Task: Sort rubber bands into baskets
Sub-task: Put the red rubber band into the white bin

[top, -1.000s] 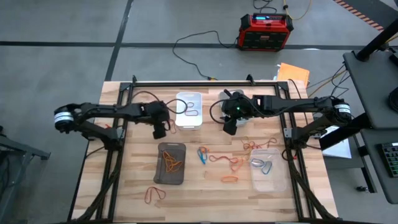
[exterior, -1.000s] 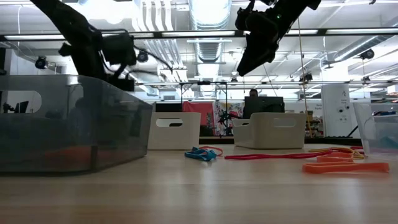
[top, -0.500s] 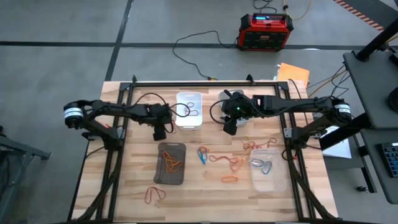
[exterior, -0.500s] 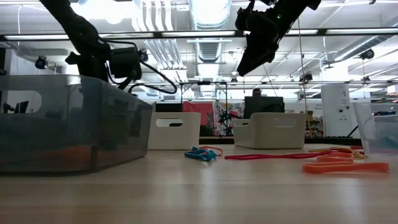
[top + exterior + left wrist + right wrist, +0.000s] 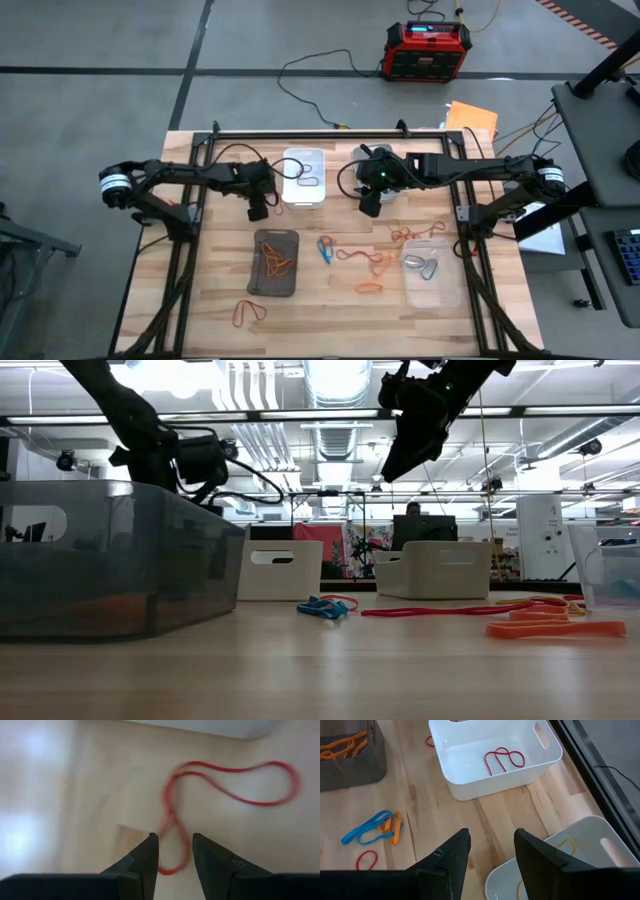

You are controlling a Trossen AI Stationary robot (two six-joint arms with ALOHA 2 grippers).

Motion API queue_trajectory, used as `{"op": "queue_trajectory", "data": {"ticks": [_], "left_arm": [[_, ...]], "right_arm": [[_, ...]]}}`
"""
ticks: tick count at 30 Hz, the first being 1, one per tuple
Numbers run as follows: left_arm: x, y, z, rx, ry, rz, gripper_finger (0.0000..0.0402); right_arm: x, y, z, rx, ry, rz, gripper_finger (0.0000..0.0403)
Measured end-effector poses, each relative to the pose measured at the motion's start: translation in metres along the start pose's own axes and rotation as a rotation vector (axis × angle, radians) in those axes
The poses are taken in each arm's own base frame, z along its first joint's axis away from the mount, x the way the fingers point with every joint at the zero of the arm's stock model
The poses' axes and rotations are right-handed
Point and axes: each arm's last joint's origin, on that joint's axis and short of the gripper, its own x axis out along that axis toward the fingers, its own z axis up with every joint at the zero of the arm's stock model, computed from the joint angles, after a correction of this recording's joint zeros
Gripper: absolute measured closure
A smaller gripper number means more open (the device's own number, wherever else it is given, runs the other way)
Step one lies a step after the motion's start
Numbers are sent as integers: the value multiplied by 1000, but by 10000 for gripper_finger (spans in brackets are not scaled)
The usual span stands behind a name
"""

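The left gripper (image 5: 172, 855) hangs low over the wooden table (image 5: 210, 290), its two dark fingers parted with a narrow gap and nothing clamped in it. Right under the tips lies a thin red rubber band (image 5: 220, 790), twisted into a loose figure-eight; its near loop runs between the fingers and out of view below them, and the whole loop is smeared, so whether the tips touch it cannot be made out. Just past the band's far end sits the white rounded plastic basket (image 5: 303, 176), with another curled red band (image 5: 504, 759) on its floor.

The right gripper (image 5: 490, 851) hovers beyond that basket, fingers spread and empty, above the light grey basket (image 5: 590, 840), where a yellowish band (image 5: 565, 847) is partly covered by a finger. Toward the table's front from both grippers lie a blue band tangle (image 5: 326, 247), loose orange bands (image 5: 372, 262), the dark smoky translucent basket (image 5: 276, 262) holding orange bands, and a clear basket (image 5: 432, 270).
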Motion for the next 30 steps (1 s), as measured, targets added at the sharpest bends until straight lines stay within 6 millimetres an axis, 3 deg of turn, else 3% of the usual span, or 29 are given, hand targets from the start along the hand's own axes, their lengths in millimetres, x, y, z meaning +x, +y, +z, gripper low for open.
{"op": "queue_trajectory", "data": {"ticks": [19, 22, 26, 30], "left_arm": [[17, 9, -2, -7, 24, -38, 301], [19, 8, -3, -5, 34, -48, 325], [19, 8, -3, -7, 28, -61, 389], [17, 9, -1, -9, 24, -58, 399]], "right_arm": [[4, 0, -6, 1, 22, -1, 252], [4, 0, -6, 1, 22, -1, 252], [4, 0, -6, 1, 23, -1, 252], [4, 0, -7, 1, 24, -1, 252]]}}
